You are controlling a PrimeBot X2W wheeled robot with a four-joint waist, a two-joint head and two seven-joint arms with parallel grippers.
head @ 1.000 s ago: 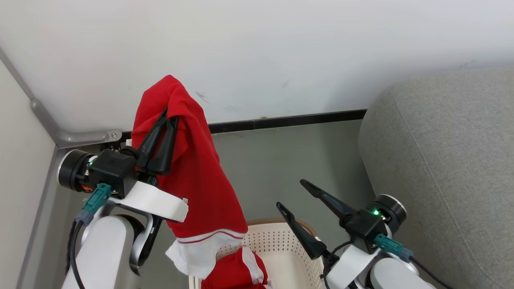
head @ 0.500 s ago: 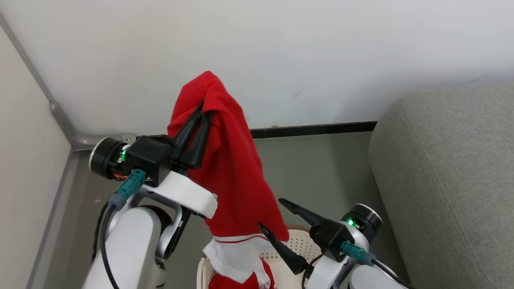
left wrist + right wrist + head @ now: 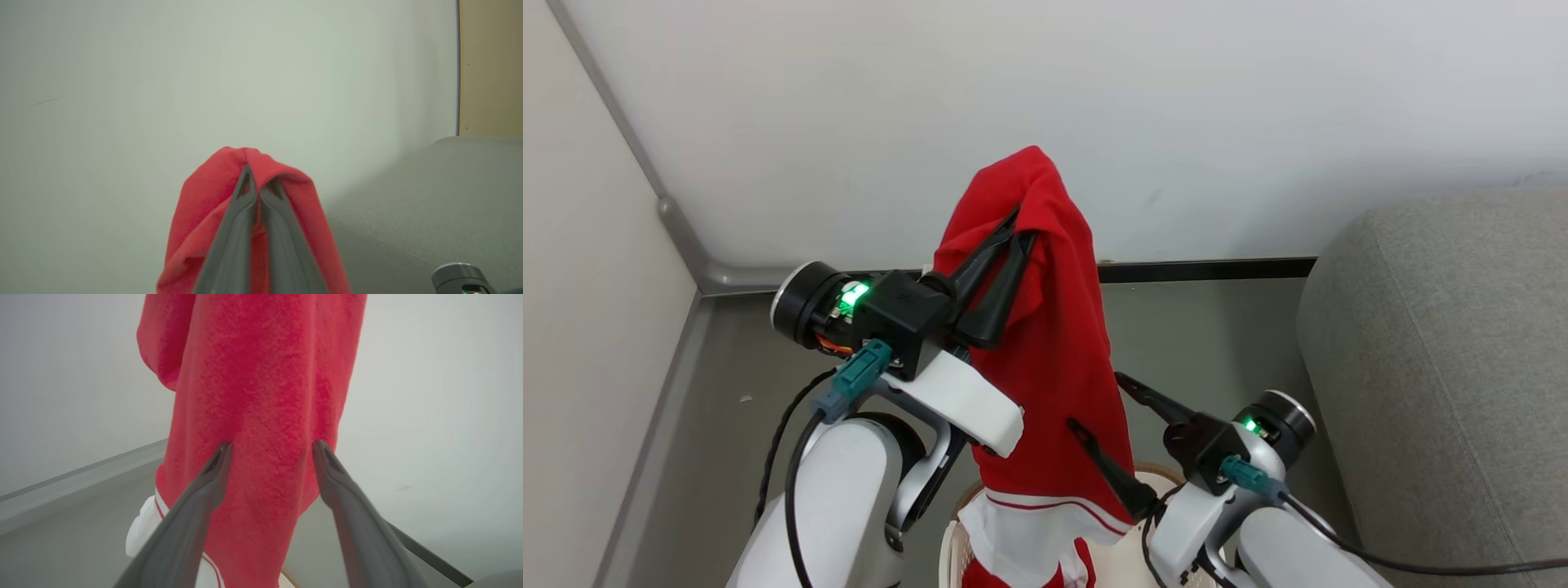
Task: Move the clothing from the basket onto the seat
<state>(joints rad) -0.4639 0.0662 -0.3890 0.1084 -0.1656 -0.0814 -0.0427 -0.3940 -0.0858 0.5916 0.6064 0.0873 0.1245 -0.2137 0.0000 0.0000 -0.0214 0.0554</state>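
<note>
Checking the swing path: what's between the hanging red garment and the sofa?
Head view: the open right hand sits between the red garment and the sofa, close beside the garment; otherwise just grey floor.

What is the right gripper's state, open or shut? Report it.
Open. The right gripper has its two fingers spread wide apart in front of the hanging red garment, pinching nothing.

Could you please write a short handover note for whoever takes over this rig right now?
Left gripper: shut on a red garment, held high, its lower end over the basket.
Right gripper: open beside the hanging cloth, gripping nothing.
More red fabric lies in the basket.
Done: one garment raised. Left: carry it right to the sofa, release it, then fetch the other.
</note>
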